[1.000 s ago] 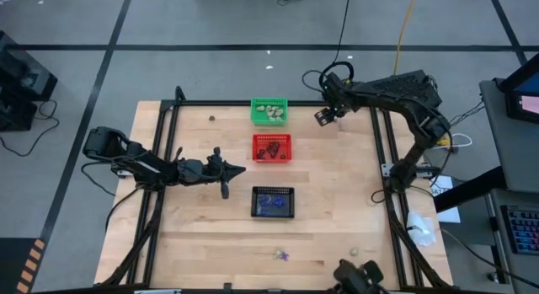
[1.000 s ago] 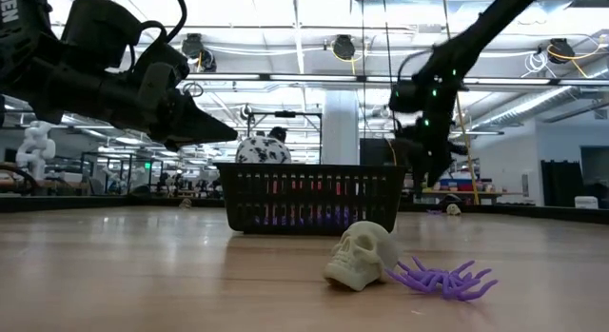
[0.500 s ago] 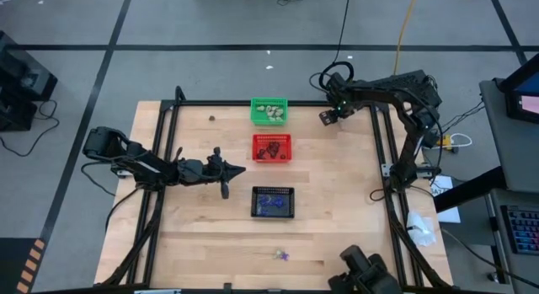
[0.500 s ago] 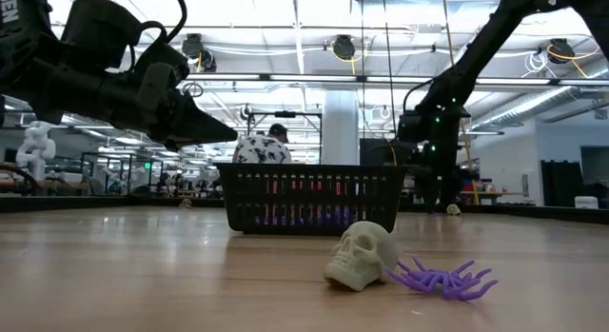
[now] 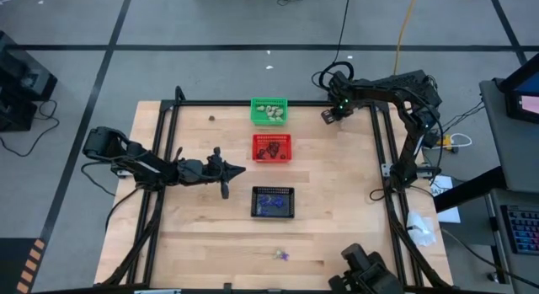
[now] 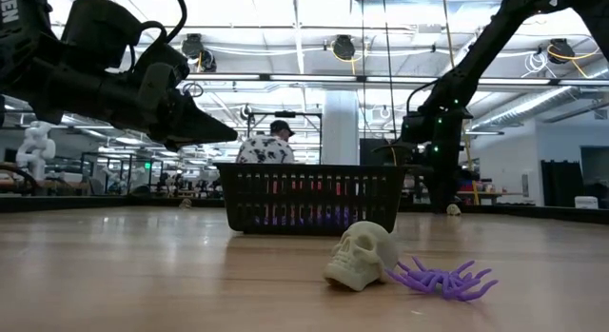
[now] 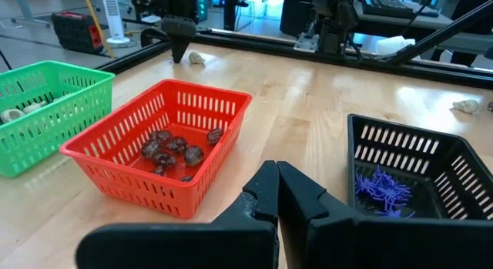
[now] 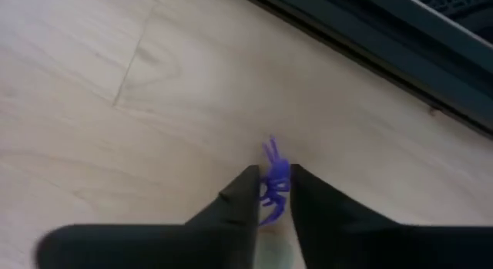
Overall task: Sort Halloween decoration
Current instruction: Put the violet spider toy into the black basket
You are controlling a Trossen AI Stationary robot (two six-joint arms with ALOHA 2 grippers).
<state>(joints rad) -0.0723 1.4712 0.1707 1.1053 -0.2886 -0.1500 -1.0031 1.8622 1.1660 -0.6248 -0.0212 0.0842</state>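
While the right claw (image 8: 273,193) hung over the far right corner of the desk (image 5: 337,210), beside the dark frame rail, the step in hand appeared to be picking up a stray purple trinket (image 8: 274,181): its wrist view showed the two fingers drawn in close on either side of that small purple piece, touching or nearly touching it, with pale wood behind. Whether the piece was fully pinched and off the wood could not be told. The next move would likely call for a firm squeeze, a lift, and a carry to the black basket (image 5: 274,202) near the middle, where purple pieces (image 7: 383,189) already lay. The left claw (image 7: 276,189) waited clenched and empty left of centre, above the desk. Other decorations were sorted or pending: dark brown pieces (image 7: 173,149) sat in the red basket (image 5: 272,147), cream ones in the green basket (image 5: 269,110) at the far side, and a cream skull (image 6: 361,256) and a purple spider (image 6: 442,278) remained side by side at the near edge. One small cream piece (image 7: 197,58) lay near the right claw's corner.
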